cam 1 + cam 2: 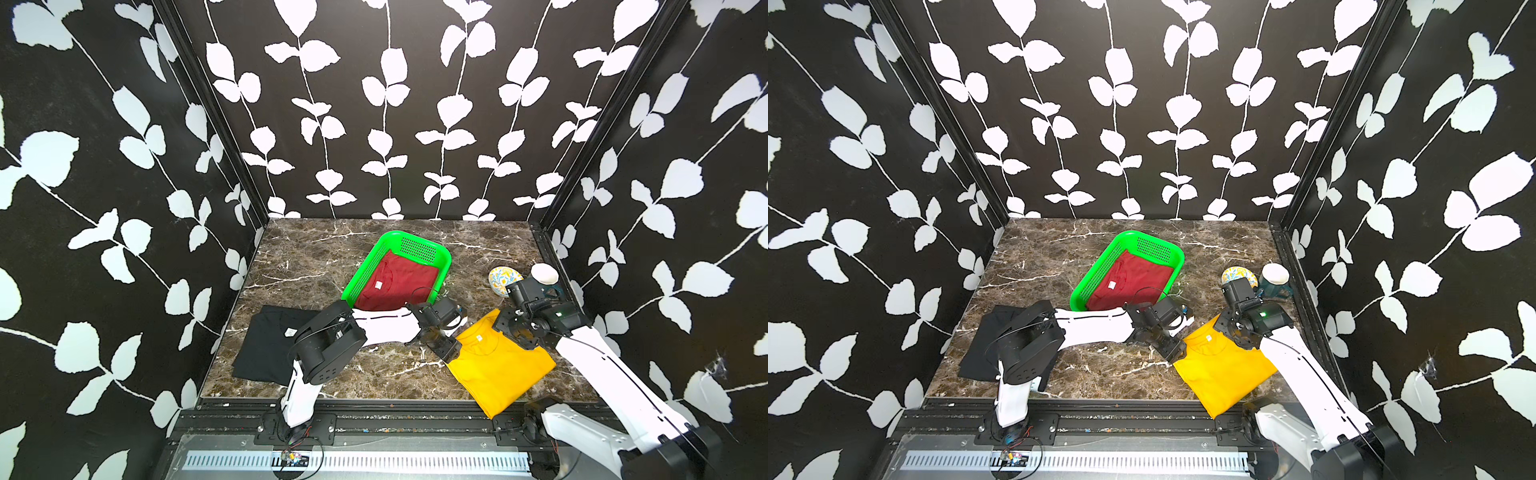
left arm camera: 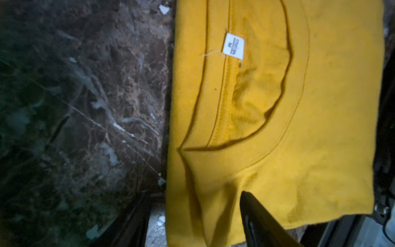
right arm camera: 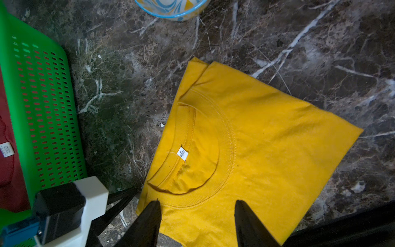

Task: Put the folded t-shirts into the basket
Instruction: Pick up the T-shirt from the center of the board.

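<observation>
Both top views show the red t-shirt [image 1: 395, 282] lying inside the green basket [image 1: 417, 249] at the centre of the marble table [image 1: 316, 257]. The black t-shirt [image 1: 266, 345] lies flat at the table's lower left. The yellow-orange t-shirt [image 1: 498, 370] lies flat at its lower right, well apart from the basket, so by my reading one shirt of three is stowed and the yellow one is the step in hand. In the left wrist view the left gripper [image 2: 194, 193] stands with jaws apart, one finger over the cloth and the other over bare marble just beside the shirt's edge, holding nothing. In the right wrist view the right gripper [image 3: 197, 201] is likewise spread and empty, with both fingers above the cloth near the collar; whether they touch it I cannot tell. To do this well, each claw should probably slide one finger under every folded layer at the edge before closing, so the whole thickness is pinched and not just the top sheet. Both arms should then rise together and level so the fold holds, and swing toward the upper left of the frame over the basket's near rim. They should steer clear of the patterned bowl [image 1: 503, 280] and lay the shirt on the red one.
</observation>
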{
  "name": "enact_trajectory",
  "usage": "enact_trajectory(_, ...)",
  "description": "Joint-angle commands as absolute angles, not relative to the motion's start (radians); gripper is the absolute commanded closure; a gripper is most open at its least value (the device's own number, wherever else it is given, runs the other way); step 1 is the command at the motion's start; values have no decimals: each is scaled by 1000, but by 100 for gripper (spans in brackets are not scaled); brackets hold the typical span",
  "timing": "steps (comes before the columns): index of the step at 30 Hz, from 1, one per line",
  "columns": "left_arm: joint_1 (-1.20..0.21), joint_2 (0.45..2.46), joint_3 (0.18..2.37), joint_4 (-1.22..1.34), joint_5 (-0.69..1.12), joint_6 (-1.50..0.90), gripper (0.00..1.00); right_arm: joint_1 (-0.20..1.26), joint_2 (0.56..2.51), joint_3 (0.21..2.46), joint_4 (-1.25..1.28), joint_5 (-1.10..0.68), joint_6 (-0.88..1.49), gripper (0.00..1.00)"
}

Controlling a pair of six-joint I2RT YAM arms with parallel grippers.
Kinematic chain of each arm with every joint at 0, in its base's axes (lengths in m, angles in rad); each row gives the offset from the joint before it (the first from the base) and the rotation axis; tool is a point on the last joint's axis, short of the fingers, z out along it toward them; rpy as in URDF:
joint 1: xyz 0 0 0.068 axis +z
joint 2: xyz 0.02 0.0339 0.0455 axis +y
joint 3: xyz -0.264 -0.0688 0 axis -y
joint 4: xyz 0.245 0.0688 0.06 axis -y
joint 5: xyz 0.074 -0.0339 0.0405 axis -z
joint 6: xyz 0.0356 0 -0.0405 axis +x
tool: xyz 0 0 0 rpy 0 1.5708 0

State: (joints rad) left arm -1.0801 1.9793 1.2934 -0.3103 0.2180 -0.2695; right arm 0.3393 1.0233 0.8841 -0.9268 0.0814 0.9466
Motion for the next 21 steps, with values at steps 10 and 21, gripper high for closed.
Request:
enact_trajectory(10, -1075, 2043, 1357, -434, 228, -268, 31, 336, 1050, 922, -911, 83, 917, 41)
enact_trajectory(21, -1097, 2011, 1332, -350, 361, -191, 99, 320, 1293, 925, -827, 116, 866, 39)
